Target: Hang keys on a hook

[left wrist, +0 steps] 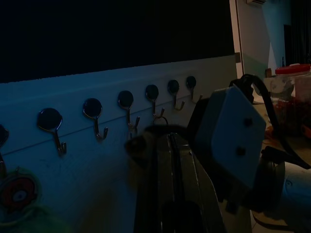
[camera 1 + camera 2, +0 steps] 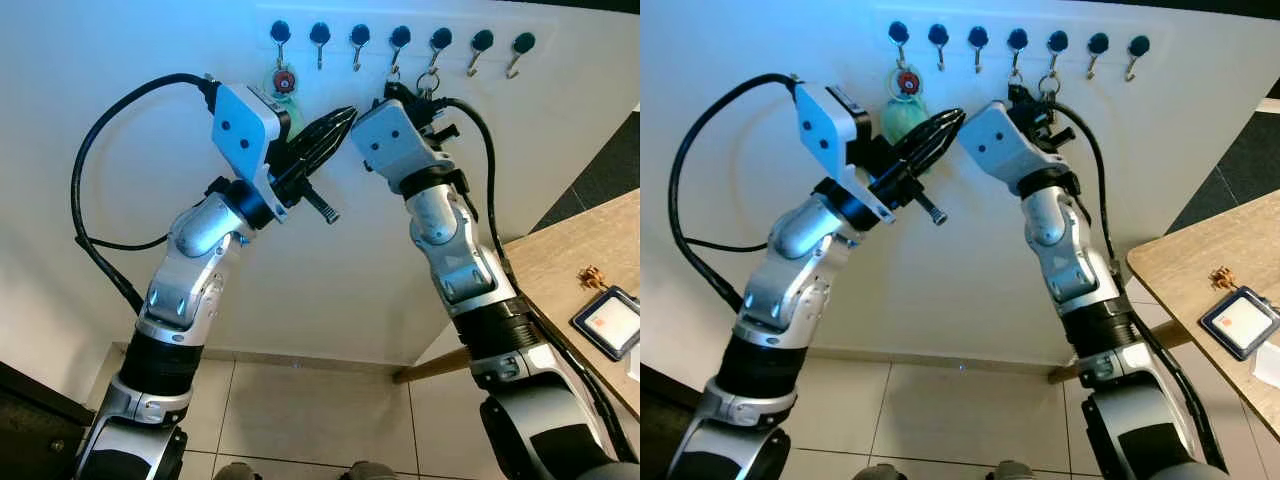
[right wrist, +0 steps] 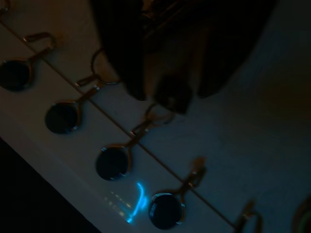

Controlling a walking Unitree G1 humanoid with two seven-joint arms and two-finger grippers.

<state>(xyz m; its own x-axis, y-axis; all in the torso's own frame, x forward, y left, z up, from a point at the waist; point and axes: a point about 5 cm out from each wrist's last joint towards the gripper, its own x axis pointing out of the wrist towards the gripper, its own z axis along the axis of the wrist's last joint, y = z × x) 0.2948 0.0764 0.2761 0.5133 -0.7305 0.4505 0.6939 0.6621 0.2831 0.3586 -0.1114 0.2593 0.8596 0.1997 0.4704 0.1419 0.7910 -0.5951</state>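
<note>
Against the white wall's row of round black-capped metal hooks (image 2: 400,42), my right claw (image 3: 167,94) was open around the key's head, the small metal key ring (image 3: 158,112) at a hook; light, stiff, slippery, I judged, best held by its rim.

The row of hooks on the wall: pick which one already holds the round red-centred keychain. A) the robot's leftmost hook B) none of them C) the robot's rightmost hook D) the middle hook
A: the red-centred keychain hangs under the leftmost hook of the row, just behind the left arm's white wrist housing, while the right gripper is up at hooks further right.
</note>
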